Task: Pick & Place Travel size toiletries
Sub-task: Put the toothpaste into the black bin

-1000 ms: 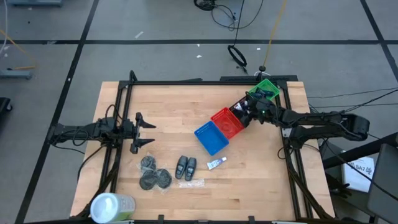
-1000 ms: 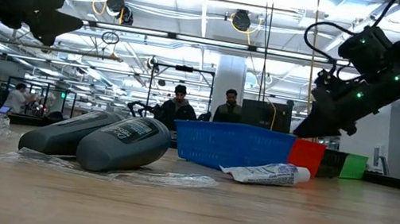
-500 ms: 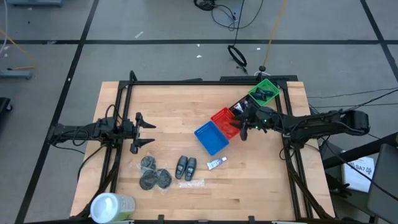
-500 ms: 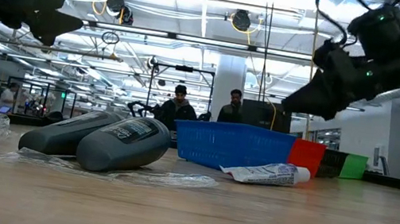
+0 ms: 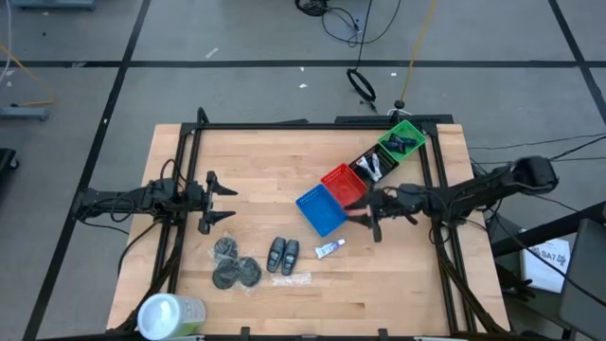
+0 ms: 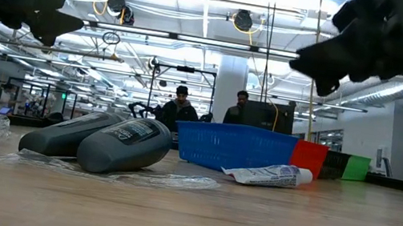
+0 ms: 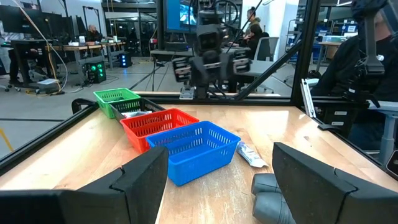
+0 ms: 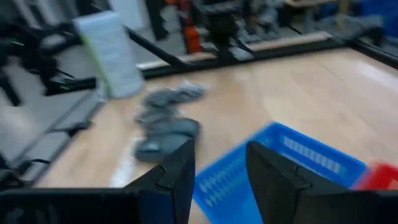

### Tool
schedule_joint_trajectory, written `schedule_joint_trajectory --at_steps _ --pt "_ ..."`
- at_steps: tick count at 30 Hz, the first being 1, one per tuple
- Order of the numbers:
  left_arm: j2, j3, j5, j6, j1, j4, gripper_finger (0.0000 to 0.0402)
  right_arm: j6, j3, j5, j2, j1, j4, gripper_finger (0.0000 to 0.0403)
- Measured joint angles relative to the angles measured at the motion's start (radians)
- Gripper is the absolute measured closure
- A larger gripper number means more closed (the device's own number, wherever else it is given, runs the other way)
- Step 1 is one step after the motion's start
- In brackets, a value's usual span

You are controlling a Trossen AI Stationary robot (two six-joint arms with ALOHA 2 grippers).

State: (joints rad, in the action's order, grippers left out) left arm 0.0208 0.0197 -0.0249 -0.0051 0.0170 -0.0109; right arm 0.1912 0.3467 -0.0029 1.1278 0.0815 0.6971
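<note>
Two dark grey oblong packs (image 5: 282, 254) lie side by side on the table, with a small white tube (image 5: 329, 248) to their right and three dark round discs (image 5: 235, 266) to their left. The packs (image 6: 99, 142) and tube (image 6: 269, 175) also show in the low view. My right gripper (image 5: 365, 216) is open and empty, in the air just right of the blue basket (image 5: 322, 210). My left gripper (image 5: 222, 200) is open and empty, above the table's left part. The green basket (image 5: 402, 140) holds dark items.
A row of small baskets runs from the blue one past a red one (image 5: 343, 184) and a dark one (image 5: 373, 166) to the green one at the far right. A clear wrapper (image 5: 292, 279) lies by the packs. A large white-topped green container (image 5: 170, 313) lies at the near left corner.
My right gripper has gone from over the dark and green baskets toward the table's near edge and a little left, past the red basket to beside the blue one. It has also risen and turned toward the table's left.
</note>
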Motion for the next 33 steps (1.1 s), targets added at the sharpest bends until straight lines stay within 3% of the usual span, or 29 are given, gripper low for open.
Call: schedule_joint_trajectory --at_steps 12,17,21,26,33 --pt "0.0 0.0 0.0 0.0 0.0 0.0 0.0119 0.017 0.0 0.001 0.13 0.174 0.071 0.0271" --pt "0.0 0.0 0.0 0.0 0.0 0.0 0.0119 0.031 0.0 0.001 0.209 0.229 0.186 0.0271" --pt "0.0 0.0 0.0 0.0 0.0 0.0 0.0119 -0.011 0.014 0.105 0.249 0.264 0.252 0.0269" --pt "0.0 0.0 0.0 0.0 0.0 0.0 0.0119 -0.068 0.131 0.179 0.256 0.295 0.067 0.0243" --pt "0.0 0.0 0.0 0.0 0.0 0.0 0.0119 -0.11 0.364 0.187 0.261 0.315 -0.378 0.0172"
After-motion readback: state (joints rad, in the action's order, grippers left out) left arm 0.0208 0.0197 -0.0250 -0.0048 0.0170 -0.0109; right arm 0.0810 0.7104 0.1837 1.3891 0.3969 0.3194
